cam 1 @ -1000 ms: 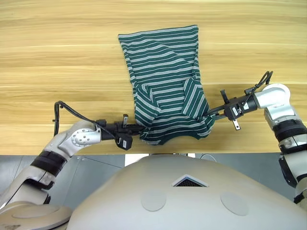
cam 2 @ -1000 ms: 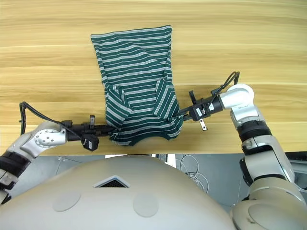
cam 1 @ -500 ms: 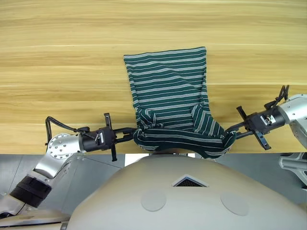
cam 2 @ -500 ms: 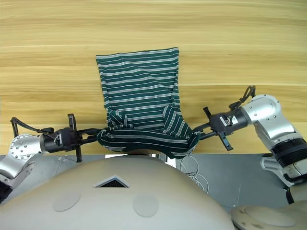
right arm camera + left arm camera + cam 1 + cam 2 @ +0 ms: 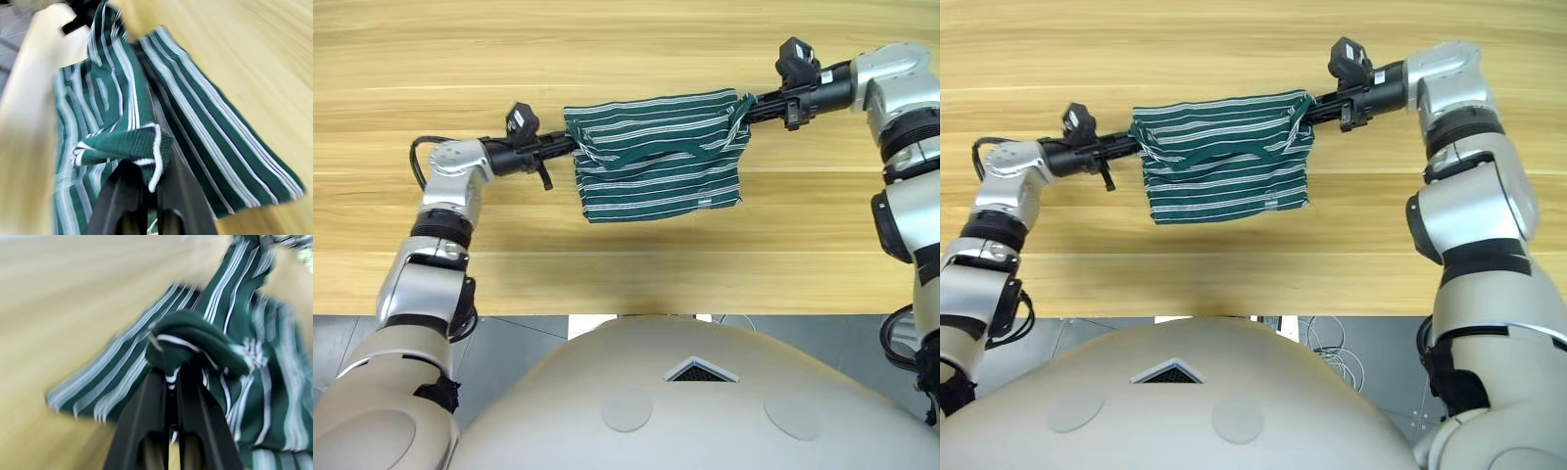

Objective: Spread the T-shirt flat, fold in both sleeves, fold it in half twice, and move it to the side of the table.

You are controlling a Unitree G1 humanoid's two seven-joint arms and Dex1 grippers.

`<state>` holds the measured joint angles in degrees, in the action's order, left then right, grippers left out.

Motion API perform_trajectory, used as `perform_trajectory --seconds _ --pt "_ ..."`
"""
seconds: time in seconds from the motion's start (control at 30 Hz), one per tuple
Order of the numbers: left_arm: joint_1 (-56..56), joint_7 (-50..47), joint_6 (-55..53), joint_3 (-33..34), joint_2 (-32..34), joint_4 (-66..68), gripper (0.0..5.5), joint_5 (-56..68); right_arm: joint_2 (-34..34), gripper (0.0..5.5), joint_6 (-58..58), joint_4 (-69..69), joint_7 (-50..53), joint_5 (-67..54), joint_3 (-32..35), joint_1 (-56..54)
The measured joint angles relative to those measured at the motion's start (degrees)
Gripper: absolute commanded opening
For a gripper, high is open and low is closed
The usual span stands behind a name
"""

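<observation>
My left hand (image 5: 570, 147) and right hand (image 5: 747, 105) each pinch a corner of the T-shirt (image 5: 656, 181), doubled over on the middle of the surface (image 5: 607, 39). I'd hold the edge taut, lower both corners level onto the far hem (square, not skewed), then let go together.

Both arms wore that silvery-grey shell look: chunky rounded segments with black bands at the joints. The left arm (image 5: 440, 245), left of the T-shirt (image 5: 656, 166), had a thin black cable (image 5: 415, 162) looping out by its round wrist housing. The right arm (image 5: 901, 147), right of the T-shirt, was the same grey. The left gripper (image 5: 572, 146) and right gripper (image 5: 745, 106) were all black, each with slim tapered fingers (image 5: 146, 431) and a small boxy module bolted on.
</observation>
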<state>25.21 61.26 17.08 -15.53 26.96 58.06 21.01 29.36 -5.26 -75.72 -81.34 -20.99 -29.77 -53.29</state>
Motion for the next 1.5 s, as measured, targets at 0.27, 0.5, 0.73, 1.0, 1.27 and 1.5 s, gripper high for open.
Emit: perform_trajectory --seconds 0.27,0.5,0.73,1.0,1.27,1.5 --pt "5.4 -5.0 2.9 9.7 -4.7 11.8 1.55 -3.8 -3.4 1.80 -0.2 -2.2 12.2 7.8 12.9 1.6" --pt "7.5 -1.6 -3.1 18.8 -7.2 12.1 2.64 -1.7 -5.2 3.03 0.0 -2.3 17.7 12.7 20.4 3.0" --pt "7.7 -13.1 -11.7 24.0 -9.9 11.6 3.67 -2.1 -7.5 4.12 -4.1 -1.6 24.5 12.5 29.0 4.7" --pt "-6.0 -26.3 -5.7 35.5 -8.3 -7.6 4.92 2.6 -24.2 4.56 -12.2 20.9 23.1 16.9 21.8 25.1" --pt "-28.3 -31.1 -5.3 33.9 -13.8 -53.8 5.30 4.6 -38.2 4.56 -7.1 14.7 46.7 25.9 14.3 24.0" --pt "-30.3 -33.2 -5.5 31.4 -14.3 -60.4 5.30 1.9 -29.6 4.56 -11.6 22.2 13.8 25.1 6.3 27.4"
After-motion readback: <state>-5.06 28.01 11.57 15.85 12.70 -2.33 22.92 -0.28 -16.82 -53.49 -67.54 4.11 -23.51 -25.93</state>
